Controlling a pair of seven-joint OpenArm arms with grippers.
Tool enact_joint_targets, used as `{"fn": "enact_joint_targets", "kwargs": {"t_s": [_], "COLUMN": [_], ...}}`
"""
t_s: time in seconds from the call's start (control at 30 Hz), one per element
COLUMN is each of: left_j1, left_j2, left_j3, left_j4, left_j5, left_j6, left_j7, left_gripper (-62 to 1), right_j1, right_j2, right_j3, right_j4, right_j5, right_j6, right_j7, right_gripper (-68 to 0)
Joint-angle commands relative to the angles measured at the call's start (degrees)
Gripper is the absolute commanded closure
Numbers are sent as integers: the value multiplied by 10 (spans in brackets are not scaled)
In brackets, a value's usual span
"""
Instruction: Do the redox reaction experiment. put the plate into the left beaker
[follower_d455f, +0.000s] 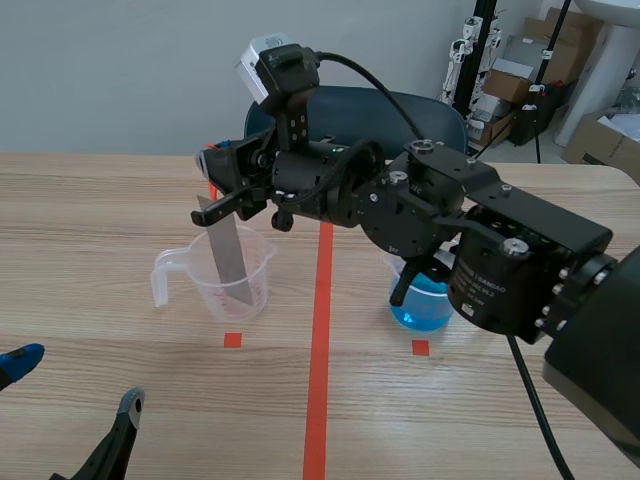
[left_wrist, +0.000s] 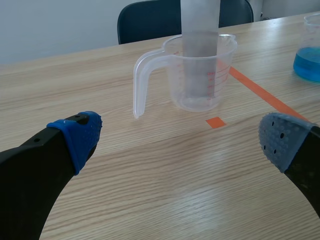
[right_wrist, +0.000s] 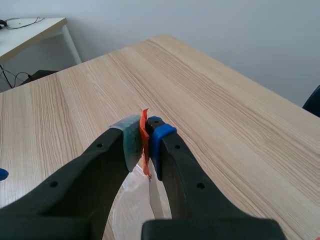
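Wooden table (follower_d455f: 100, 220); plate (follower_d455f: 228, 255) clamped in right claw (right_wrist: 146, 144), foot inside left beaker (follower_d455f: 256, 285); left claw (left_wrist: 180, 140) agape.

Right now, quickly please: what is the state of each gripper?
Left gripper: open, holding nothing.
Right gripper: closed on the metal plate, its lower end inside the left beaker.

No words or numbers can be read for sure. The clear beaker (left_wrist: 197, 95) has red lines and tiny red numbers up its wall, but they are too small to read. At 3 o'clock from it in the scene view, the right arm (follower_d455f: 500, 270) has small white letters on a round black part, too blurry to read.
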Motion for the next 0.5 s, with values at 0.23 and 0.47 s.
{"fn": "enact_joint_targets", "kwargs": {"t_s": [0.23,0.47], "left_j1": [-2,-2], "left_j2": [-6,-6], "left_j3": [-1,-1], "left_j4": [10,10], "left_j5": [-3,-3], "left_j6": [-1,-1], "left_j7": [-7,-7], "left_gripper": [-623,-623], "right_j1": [13,12], "right_j2": [-3,-4], "right_j3": [0,-5], "right_j4": [8,1], "right_j5": [-7,-15], "right_j6": [0,0], "right_j7": [21,30], "right_gripper": [-4,-4]}}
